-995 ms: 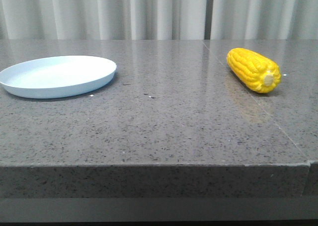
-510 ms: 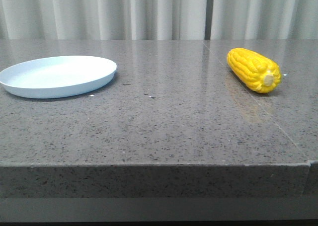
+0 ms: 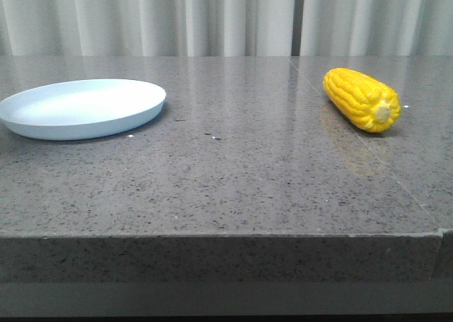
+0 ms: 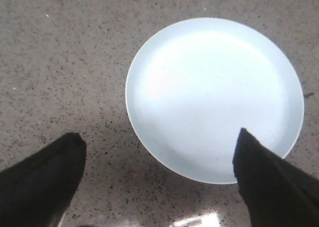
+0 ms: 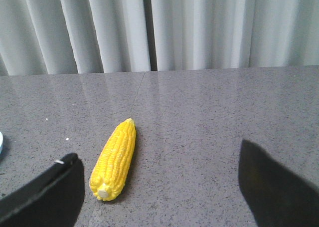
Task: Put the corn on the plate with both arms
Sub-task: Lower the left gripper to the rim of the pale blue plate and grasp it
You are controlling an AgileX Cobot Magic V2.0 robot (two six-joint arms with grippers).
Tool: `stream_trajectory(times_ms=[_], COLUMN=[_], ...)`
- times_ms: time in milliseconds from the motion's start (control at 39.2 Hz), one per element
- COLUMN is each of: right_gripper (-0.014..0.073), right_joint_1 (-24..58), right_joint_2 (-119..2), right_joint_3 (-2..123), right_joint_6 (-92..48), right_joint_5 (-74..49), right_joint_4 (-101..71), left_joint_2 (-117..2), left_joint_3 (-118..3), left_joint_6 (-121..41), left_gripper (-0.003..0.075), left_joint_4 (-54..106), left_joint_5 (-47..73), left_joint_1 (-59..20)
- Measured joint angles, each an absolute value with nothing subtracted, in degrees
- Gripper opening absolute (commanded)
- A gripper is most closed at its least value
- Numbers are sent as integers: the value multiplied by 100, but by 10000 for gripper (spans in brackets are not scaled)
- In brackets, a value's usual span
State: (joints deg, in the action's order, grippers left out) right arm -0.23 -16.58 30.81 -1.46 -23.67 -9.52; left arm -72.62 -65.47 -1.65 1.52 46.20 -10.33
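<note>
The bright yellow corn (image 3: 361,99) lies on its side on the right of the grey stone table, pale cut end toward me. In the right wrist view the corn (image 5: 114,159) lies ahead of my right gripper (image 5: 157,159), which is open and empty, the cob near one finger. The pale blue plate (image 3: 81,108) rests empty at the table's left. Above the plate's (image 4: 214,95) near rim hangs my left gripper (image 4: 159,139), open and holding nothing. Neither gripper shows in the front view.
The speckled grey table (image 3: 233,166) ends in a front edge (image 3: 212,236) close to the camera, with a seam (image 3: 368,148) running past the corn. White pleated curtains (image 3: 226,18) hang behind the table.
</note>
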Motion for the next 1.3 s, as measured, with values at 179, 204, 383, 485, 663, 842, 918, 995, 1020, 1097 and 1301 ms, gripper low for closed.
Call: stream_trajectory(times_ms=[179, 204, 383, 485, 663, 842, 918, 995, 1020, 1097, 1301], right_gripper=[648, 648, 648, 648, 648, 648, 648, 648, 648, 648, 648], right_joint_1=[-23, -23, -23, -23, -23, -23, -23, -23, -23, -23, -23], right_joint_2=[-1658, -1658, -1658, -1658, -1658, -1658, -1658, -1658, -1658, -1658, -1658], right_joint_3=[3081, 3081, 3081, 3081, 3081, 3081, 3081, 3081, 3081, 3081, 3081], right_joint_6=[-146, -146, -146, -146, -146, -146, -146, -146, -146, -146, -146], right_joint_5=[-2367, -2367, -2367, -2367, -2367, -2367, -2367, -2367, -2367, -2367, -2367], right_joint_4=[-952, -952, -952, -952, -952, -952, -952, -952, -952, -952, -952], left_joint_2=[-8430, -8560, -9427, -9765, -10077, -10108, -10108, -10135, -10145, -10186, -10238], left_joint_3=[-7524, -7659, -8188, -8235, -8249, -8258, -8258, -8258, -8258, -8258, -8258], left_joint_6=[-165, -165, -48, 0, 0, 0, 0, 0, 0, 0, 0], left_gripper=[578, 578, 578, 578, 576, 521, 496, 483, 479, 470, 370], left_joint_4=[152, 152, 133, 133, 133, 133, 133, 133, 133, 133, 120], left_joint_5=[5541, 5706, 6276, 6301, 6326, 6203, 6203, 6203, 6203, 6200, 6191], left_joint_1=[-1043, -1043, -1043, -1043, -1043, -1043, -1043, -1043, -1043, -1043, -1043])
